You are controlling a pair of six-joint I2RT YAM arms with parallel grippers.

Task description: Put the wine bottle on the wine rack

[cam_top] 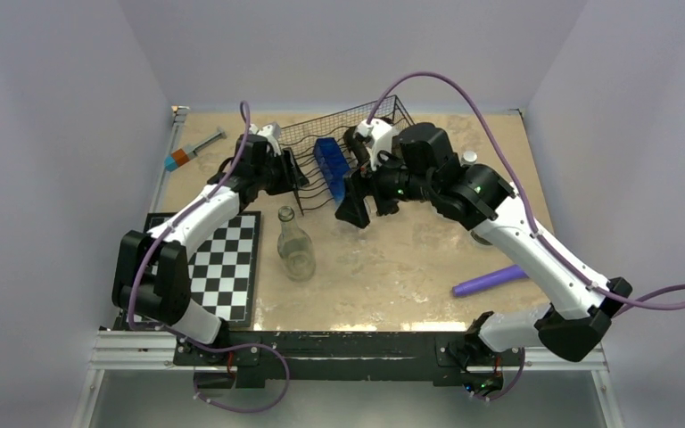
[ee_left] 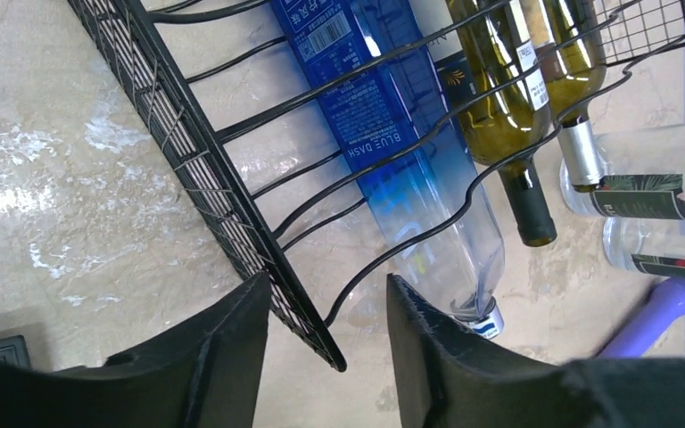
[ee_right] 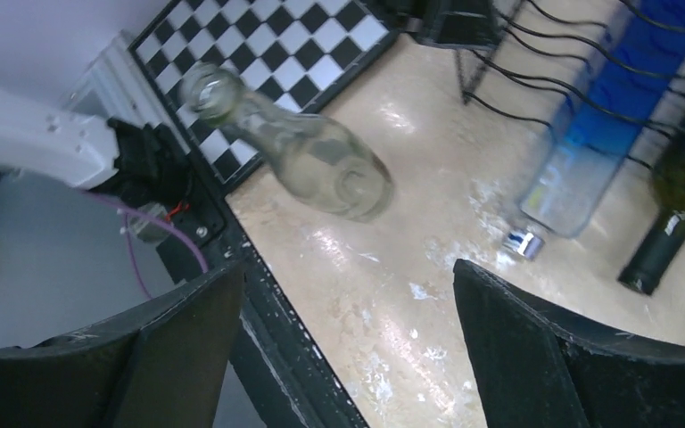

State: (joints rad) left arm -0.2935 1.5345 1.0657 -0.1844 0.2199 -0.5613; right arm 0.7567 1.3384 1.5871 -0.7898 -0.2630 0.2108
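The black wire wine rack (cam_top: 339, 147) stands at the back middle of the table. A blue bottle (cam_top: 331, 165) lies in it, and the left wrist view shows two green wine bottles (ee_left: 499, 98) beside it. A clear glass bottle (cam_top: 294, 245) stands upright on the table in front of the rack, apart from both grippers. My left gripper (cam_top: 294, 176) is open, and its fingers straddle the lower corner of the rack's mesh side panel (ee_left: 232, 214). My right gripper (cam_top: 357, 207) is open and empty at the rack's front. In its wrist view the clear bottle (ee_right: 312, 160) is ahead to the left.
A checkerboard mat (cam_top: 223, 267) lies front left. A purple cylinder (cam_top: 491, 279) lies front right. A syringe-like tool (cam_top: 192, 150) lies back left. Clear labelled bottles (ee_left: 651, 192) stand right of the rack. Walls close in on three sides.
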